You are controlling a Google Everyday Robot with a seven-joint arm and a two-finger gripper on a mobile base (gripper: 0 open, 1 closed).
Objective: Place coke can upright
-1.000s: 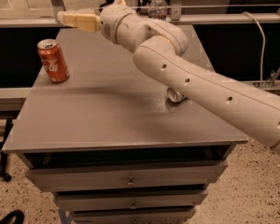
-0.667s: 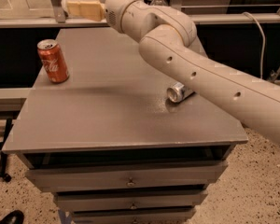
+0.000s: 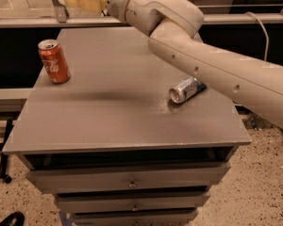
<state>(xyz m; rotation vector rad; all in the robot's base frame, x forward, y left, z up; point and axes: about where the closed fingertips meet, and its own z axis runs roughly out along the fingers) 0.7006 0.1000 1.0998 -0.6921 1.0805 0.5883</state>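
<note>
The red coke can [image 3: 54, 61] stands upright near the left edge of the grey cabinet top [image 3: 118, 107]. My gripper [image 3: 78, 0] is raised high over the far left corner of the top, well above and behind the can, with nothing in it. The arm [image 3: 198, 55] stretches in from the right across the top.
A silver-and-blue can [image 3: 185, 89] lies on its side right of centre, partly under the arm. The cabinet has drawers [image 3: 132, 182] below. A counter rail [image 3: 33, 20] runs behind; a cable [image 3: 262, 27] hangs at the right.
The arm has lifted and drawn back away from the coke can, uncovering more of the silver-and-blue can. The coke can has not moved.
</note>
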